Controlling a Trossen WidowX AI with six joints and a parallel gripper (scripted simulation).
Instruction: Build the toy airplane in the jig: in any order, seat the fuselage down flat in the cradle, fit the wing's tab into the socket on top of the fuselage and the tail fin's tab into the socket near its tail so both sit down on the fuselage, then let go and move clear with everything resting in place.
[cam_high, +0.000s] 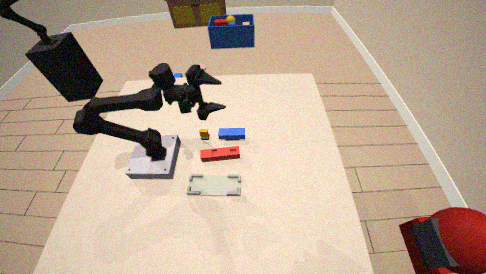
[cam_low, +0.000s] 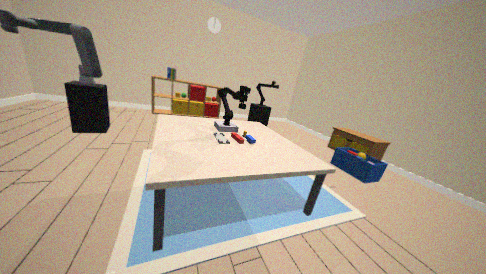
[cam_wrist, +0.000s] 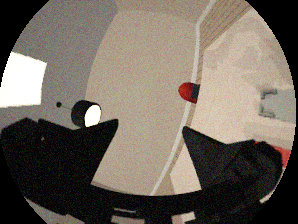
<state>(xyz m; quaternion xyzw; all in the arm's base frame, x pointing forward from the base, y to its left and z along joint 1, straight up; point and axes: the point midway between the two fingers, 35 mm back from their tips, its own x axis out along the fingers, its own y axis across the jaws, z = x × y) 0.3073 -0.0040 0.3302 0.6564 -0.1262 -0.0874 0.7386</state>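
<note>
The red fuselage (cam_high: 222, 154) (cam_low: 237, 138) (cam_wrist: 286, 157) lies on the table behind the jig, outside it, its two dark sockets facing up. The pale grey-green jig (cam_high: 215, 185) (cam_low: 221, 138) (cam_wrist: 283, 105) has raised corner brackets and holds nothing. The blue wing (cam_high: 231, 133) (cam_low: 250, 139) lies behind the fuselage, apart from it. The small orange tail fin (cam_high: 204, 133) (cam_low: 245, 133) is just left of the wing in the top view. My gripper (cam_high: 223, 94) (cam_wrist: 150, 125) is wide open and empty, raised above the table behind the parts, its fingers pointing sideways rather than down.
The arm's grey base (cam_high: 151, 169) (cam_low: 226, 127) stands on the table (cam_high: 295, 210) (cam_low: 200, 162), left of the parts in the top view. A blue toy bin (cam_high: 231, 36) (cam_low: 357, 166) and a red rounded object (cam_high: 460, 237) (cam_wrist: 187, 92) are beyond the table.
</note>
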